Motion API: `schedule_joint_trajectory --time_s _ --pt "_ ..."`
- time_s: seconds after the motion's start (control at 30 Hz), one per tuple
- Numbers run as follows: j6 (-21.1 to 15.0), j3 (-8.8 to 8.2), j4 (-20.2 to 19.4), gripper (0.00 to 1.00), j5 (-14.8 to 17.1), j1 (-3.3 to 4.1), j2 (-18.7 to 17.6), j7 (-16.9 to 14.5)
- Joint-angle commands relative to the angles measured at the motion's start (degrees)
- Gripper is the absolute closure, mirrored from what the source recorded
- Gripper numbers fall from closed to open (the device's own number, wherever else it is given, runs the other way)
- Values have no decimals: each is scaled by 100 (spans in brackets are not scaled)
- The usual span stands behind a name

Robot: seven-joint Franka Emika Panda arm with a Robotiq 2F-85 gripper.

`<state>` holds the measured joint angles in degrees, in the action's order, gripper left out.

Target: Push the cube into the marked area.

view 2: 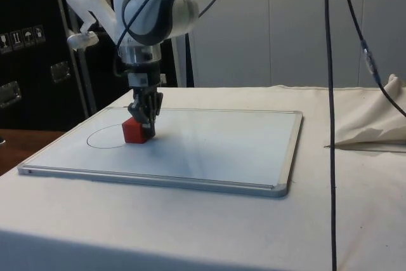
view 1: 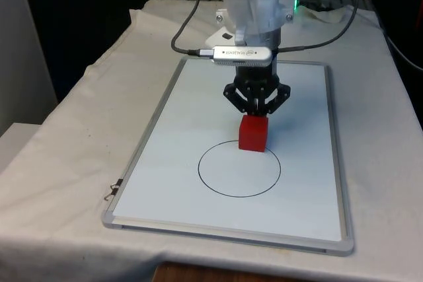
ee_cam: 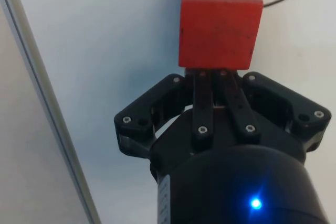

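Gripper clenched, tips against cube. Cube sits on circle line at 12 o'clock. Whiteboard on cloth-covered counter; dark cabinets behind.

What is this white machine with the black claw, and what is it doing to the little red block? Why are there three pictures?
The white machine is a robot arm, and the black claw is its hand. Its two fingers are pressed together, so it holds nothing. It uses them like a pointing finger to push.

The three pictures show the same moment from three cameras. One looks across the table at the robot, one looks from the side, and one sits on the robot's wrist and looks down past the fingers.

A white cloth covers the table. On it lies a flat whiteboard with a black circle drawn on it. The red cube stands right at the circle's line. The fingertips touch the cube's side that faces away from the circle, ready to slide it in.
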<state>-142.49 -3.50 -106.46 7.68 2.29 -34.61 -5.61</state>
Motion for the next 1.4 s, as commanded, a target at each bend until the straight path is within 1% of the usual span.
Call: schedule_joint_trajectory --time_s 0.0,0.03,0.1,0.23,0.27,0.3,0.47,0.5,0.53,0.77,0.8,0.83,0.93,1.0,1.37 --pt "11 0 46 100 6 0 -29 6" --pt "109 29 206 100 63 -29 -115 23" --pt "132 29 286 100 74 -34 -160 40" --pt "160 29 453 100 103 -34 -258 74" --pt "92 0 378 100 52 -6 -218 80" --pt "172 29 521 100 126 -34 -298 86" --pt "229 23 768 100 178 -34 -441 120" --pt "166 -6 705 100 138 -11 -407 120" --pt "241 23 808 100 183 -34 -464 132" --pt "298 11 1129 100 252 -34 -647 172" --pt "218 -6 1077 100 223 -17 -619 160" --pt "304 6 1169 100 252 -40 -670 178" --pt "327 6 1295 100 252 -46 -739 206" --pt "338 -6 1358 100 241 -34 -779 235" --pt "264 -11 1249 100 229 -29 -710 223"
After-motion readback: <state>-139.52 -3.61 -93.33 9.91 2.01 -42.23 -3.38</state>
